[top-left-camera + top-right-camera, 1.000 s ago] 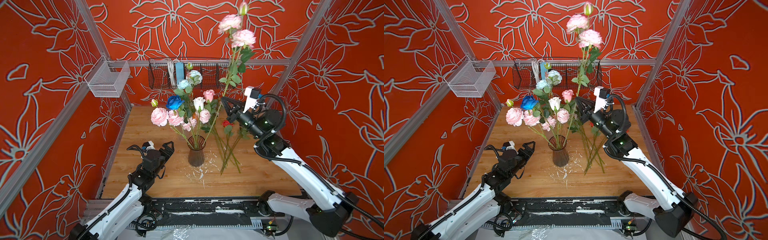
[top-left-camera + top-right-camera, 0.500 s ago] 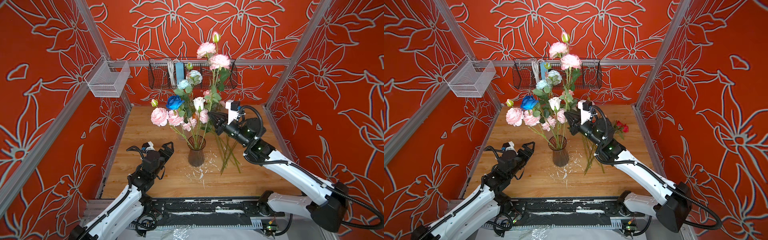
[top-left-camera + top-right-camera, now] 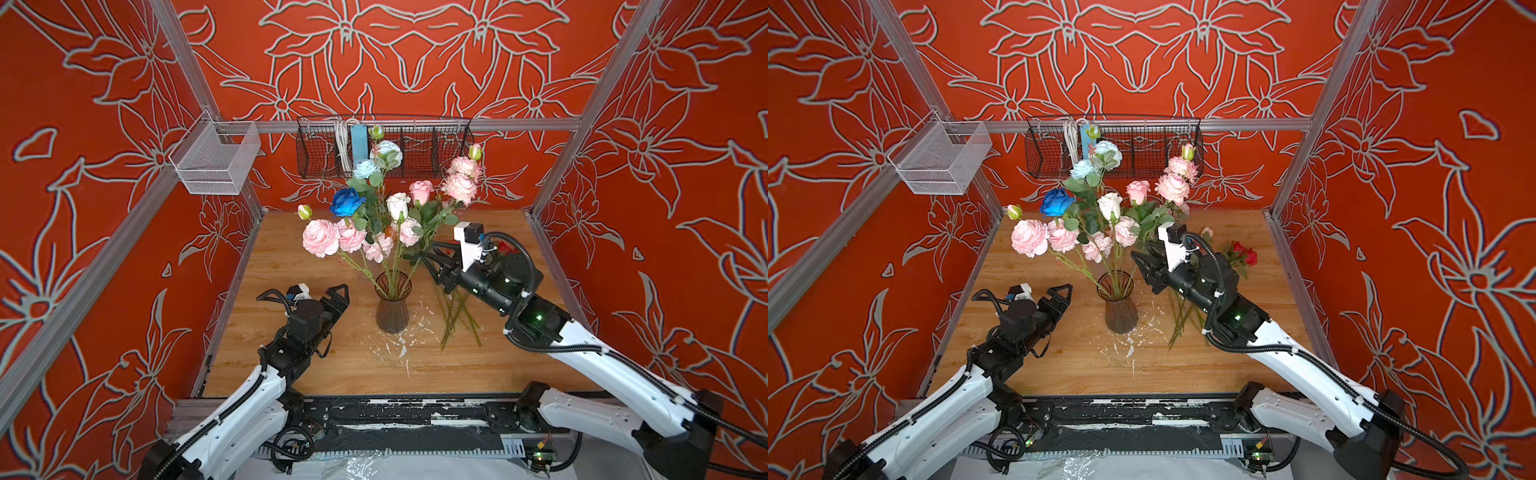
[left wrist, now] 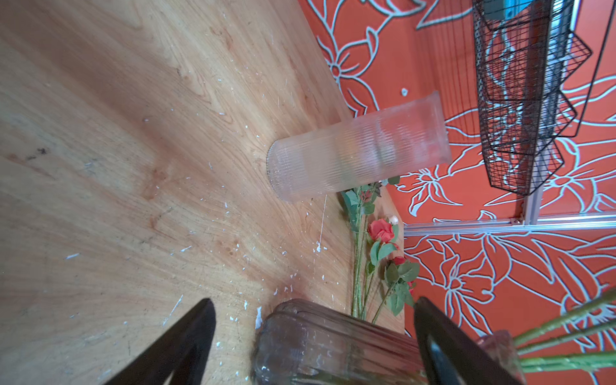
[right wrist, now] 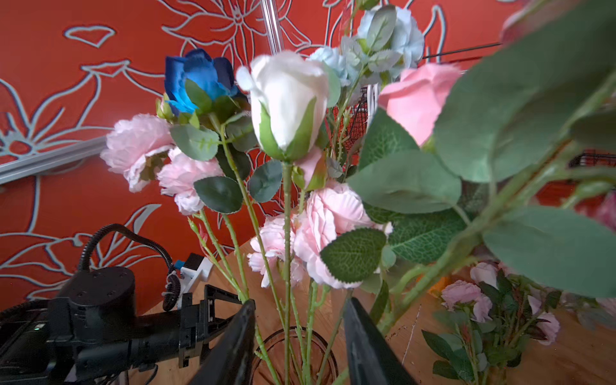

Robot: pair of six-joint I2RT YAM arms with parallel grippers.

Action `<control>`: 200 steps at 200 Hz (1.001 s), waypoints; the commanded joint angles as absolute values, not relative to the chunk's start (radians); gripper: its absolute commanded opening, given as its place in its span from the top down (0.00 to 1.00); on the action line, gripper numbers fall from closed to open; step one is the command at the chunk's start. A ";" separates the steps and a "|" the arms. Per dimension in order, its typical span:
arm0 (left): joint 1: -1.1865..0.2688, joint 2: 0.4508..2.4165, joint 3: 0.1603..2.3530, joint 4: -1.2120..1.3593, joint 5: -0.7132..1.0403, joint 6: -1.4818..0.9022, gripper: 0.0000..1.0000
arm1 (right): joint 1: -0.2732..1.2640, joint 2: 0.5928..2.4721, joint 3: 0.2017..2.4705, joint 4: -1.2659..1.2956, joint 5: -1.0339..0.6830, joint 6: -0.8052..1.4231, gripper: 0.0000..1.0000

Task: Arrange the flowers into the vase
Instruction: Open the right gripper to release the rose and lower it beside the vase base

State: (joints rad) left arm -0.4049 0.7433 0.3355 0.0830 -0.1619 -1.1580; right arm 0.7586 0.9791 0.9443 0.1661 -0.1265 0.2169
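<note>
- The smoky glass vase [image 3: 392,303] stands upright near the middle of the wooden table [image 3: 323,361]. In both top views most of the flowers [image 3: 374,224] stand in it, and their stems cross in its mouth
- The bunch holds a deep blue rose [image 3: 347,202], a white rose [image 3: 397,204], a pink rose [image 3: 420,191], light blue blooms [image 3: 365,168] at the back, and large pale pink peonies [image 3: 320,237] that hang out to the left
- One tall pink stem [image 3: 459,187] with a bud on top leans out of the bunch to the right, and its lower part runs down toward the vase mouth
- The right gripper [image 3: 427,249] is in the air just right of the vase mouth and points into the stems. In the right wrist view its jaws are released and apart. Thin green stems pass between them, and neither jaw presses on one
- The left gripper [image 3: 338,289] is low over the table to the left of the vase, apart from it, with its jaws spread wide and holding nothing
- More flowers lie flat on the table to the right of the vase: loose green stems [image 3: 457,316] partly under the right arm, and red roses [image 3: 1241,254] toward the back right
- In the left wrist view a clear ribbed glass cylinder [image 4: 356,156] stands upright near the back wall
- A black wire basket [image 3: 384,145] hangs on the back rail, a white mesh basket [image 3: 216,162] hangs on the left rail, and white flecks [image 3: 395,345] lie on the wood in front of the vase
</note>
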 commanded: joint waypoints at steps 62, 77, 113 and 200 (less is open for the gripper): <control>-0.398 0.758 0.411 0.027 -0.192 -1.180 0.08 | 0.762 0.847 0.972 -0.037 -0.091 0.178 0.52; -0.399 0.739 0.415 0.009 -0.203 -1.172 0.08 | 0.762 0.808 0.958 -0.089 -0.050 0.176 0.52; -0.398 0.703 0.435 -0.026 -0.240 -1.130 0.08 | 0.761 0.699 0.859 -0.152 0.067 0.234 0.53; -0.397 0.778 0.456 -0.016 -0.218 -1.137 0.08 | 0.633 0.681 0.663 -0.208 0.085 0.443 0.56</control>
